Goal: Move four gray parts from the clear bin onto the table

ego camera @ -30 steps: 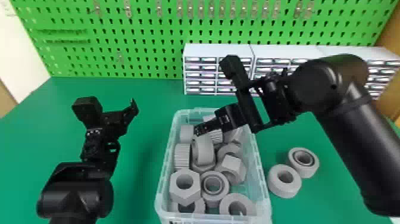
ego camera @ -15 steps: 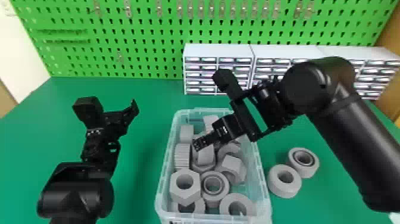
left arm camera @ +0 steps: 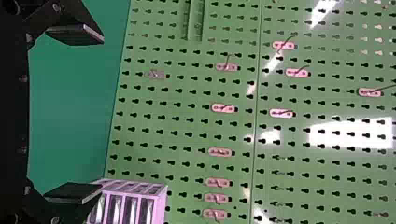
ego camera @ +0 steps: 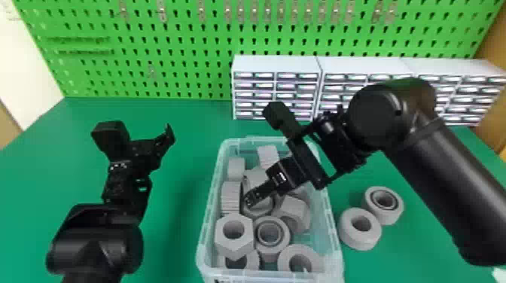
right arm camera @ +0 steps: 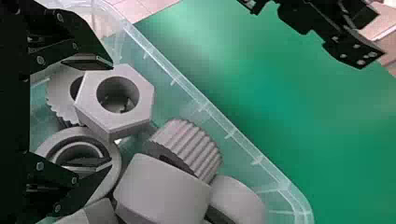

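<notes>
Head view, right end effector [ego camera: 253, 198], now lower

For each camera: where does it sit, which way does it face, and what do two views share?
Head view: on the head, facing forward and down at the clear bin and pegboard; both arms show.
Left wrist view: on the left wrist, facing the pegboard; the left hand shows.
Right wrist view: on the right wrist, facing into the bin; the right hand shows, part of the left arm beyond.
Shared: head and right wrist views show the hex nut.
</notes>
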Motion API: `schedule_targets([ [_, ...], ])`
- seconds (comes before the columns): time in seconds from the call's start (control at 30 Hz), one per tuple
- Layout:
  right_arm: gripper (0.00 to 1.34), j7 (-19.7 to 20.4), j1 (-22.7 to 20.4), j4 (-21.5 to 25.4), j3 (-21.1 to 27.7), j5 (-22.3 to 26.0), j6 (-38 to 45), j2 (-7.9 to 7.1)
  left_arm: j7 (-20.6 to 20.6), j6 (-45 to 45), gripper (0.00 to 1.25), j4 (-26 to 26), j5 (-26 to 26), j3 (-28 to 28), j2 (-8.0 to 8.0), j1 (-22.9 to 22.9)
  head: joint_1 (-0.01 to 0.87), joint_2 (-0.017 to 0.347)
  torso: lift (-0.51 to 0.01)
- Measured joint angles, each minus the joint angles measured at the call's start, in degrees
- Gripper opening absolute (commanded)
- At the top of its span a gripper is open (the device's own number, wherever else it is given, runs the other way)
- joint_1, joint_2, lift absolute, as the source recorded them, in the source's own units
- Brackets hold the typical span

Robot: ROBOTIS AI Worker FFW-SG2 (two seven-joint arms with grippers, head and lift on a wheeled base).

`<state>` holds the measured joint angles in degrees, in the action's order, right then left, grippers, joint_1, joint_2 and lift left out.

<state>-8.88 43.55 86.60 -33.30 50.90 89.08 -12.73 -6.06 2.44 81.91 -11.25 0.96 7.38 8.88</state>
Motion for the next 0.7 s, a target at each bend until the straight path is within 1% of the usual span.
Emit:
schedule_targets([
  [0.37,0.81,0.00,1.02,-2.01,-4.06,2.89,-0.08,-0.27,0.00,-0.08,1.09,-0.08,0.09,0.09,0.00,0.52,0.693,0.072,-0.052],
  [0.7,0.81,0.00,1.15,-3.75,-5.08,2.81,-0.79,-0.08,0.00,-0.07,1.09,-0.10,0.09,0.32,0.00,0.61,0.693,0.072,-0.052],
])
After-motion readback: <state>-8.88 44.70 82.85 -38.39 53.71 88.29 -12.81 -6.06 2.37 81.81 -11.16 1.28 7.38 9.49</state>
